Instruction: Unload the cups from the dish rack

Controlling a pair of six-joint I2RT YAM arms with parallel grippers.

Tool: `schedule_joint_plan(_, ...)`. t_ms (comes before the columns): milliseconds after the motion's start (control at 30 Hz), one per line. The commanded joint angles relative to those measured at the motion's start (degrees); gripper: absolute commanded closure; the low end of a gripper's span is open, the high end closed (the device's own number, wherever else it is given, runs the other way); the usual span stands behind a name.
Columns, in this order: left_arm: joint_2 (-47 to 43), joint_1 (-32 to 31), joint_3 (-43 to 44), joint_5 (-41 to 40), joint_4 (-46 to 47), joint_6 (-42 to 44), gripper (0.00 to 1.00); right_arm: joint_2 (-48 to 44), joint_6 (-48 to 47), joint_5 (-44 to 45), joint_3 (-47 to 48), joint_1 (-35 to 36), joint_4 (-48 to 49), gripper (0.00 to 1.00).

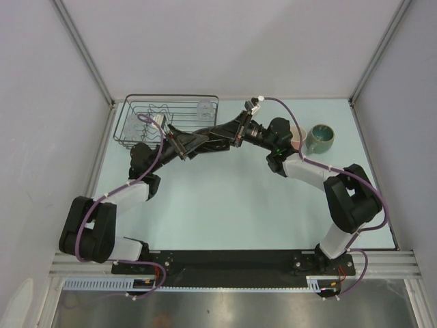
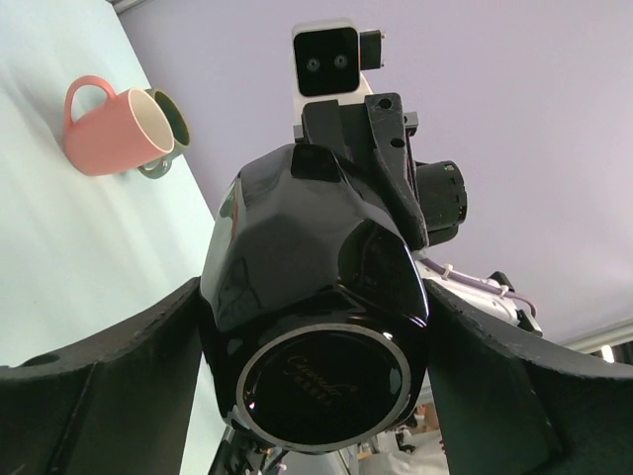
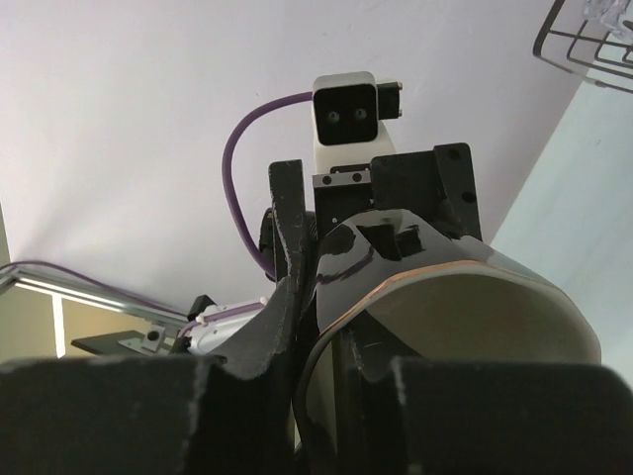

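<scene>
The small black mug [image 1: 207,134] hangs above the table between my two grippers, which meet tip to tip. My left gripper [image 1: 194,140] is shut on it. In the left wrist view the fingers [image 2: 129,386] press both sides of the mug [image 2: 316,297], base toward the camera. My right gripper [image 1: 224,132] grips the mug's rim [image 3: 435,297], one finger outside the wall and one inside. The pink cup [image 2: 104,134] and the green-teal cup [image 1: 319,139] stand on the table at the back right. The clear glass tumbler [image 1: 205,108] sits in the dish rack [image 1: 136,126].
The rack stands at the back left against the wall; its corner shows in the right wrist view [image 3: 564,45]. White walls enclose the table on three sides. Both arms stretch across the middle of the table.
</scene>
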Motion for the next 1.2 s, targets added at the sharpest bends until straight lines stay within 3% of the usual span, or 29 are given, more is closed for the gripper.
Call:
schedule_joint_plan(0,-3.31,-1.27,0.32,1.66,3.82,-2.94,0.99,-0.53,-3.05,-0.33,1.63,0.13,5.95,1.00)
schedule_joint_plan(267,-1.73,-1.27,2.08,2.10,1.36,-1.98,0.99,-3.16,-4.89,-0.59,0.49,0.13,3.59,1.00)
schedule_joint_plan(400,-0.59,-1.19,3.83,2.27,-2.32,-0.13,0.77,-5.27,-7.18,-0.50,0.40,0.13,0.69,1.00)
schedule_joint_plan(533,1.61,-1.19,6.03,2.36,-5.14,1.19,0.69,-6.94,-9.20,-0.76,0.40,0.13,-2.74,1.00)
schedule_joint_plan(567,2.83,-1.19,7.08,2.36,-6.54,1.54,0.71,-7.47,-9.38,-0.85,0.31,0.04,-3.01,1.00)
schedule_joint_plan(667,5.21,-1.19,9.01,2.54,-6.90,2.24,0.99,-8.52,-9.47,-1.03,-0.04,-0.04,-3.80,1.00)
schedule_joint_plan(900,7.94,-1.19,13.15,1.75,-11.04,5.50,1.00,-8.97,-10.26,-3.31,-0.92,-0.04,-4.94,1.00)
schedule_joint_plan(1000,8.73,-1.19,13.68,1.66,-10.16,4.80,0.99,-8.88,-10.35,-4.72,-0.83,-0.04,-4.94,0.82)
schedule_joint_plan(1067,9.26,-1.19,13.86,1.57,-9.37,4.53,1.00,-8.97,-10.43,-5.16,-0.74,-0.04,-4.86,0.77)
schedule_joint_plan(1100,9.26,-1.19,13.94,1.49,-9.45,4.53,1.00,-9.05,-10.43,-5.34,-0.74,-0.04,-4.94,0.77)
schedule_joint_plan(1167,9.44,-1.19,14.03,1.31,-9.36,4.62,1.00,-9.23,-11.04,-5.34,-0.74,-0.04,-5.64,0.99)
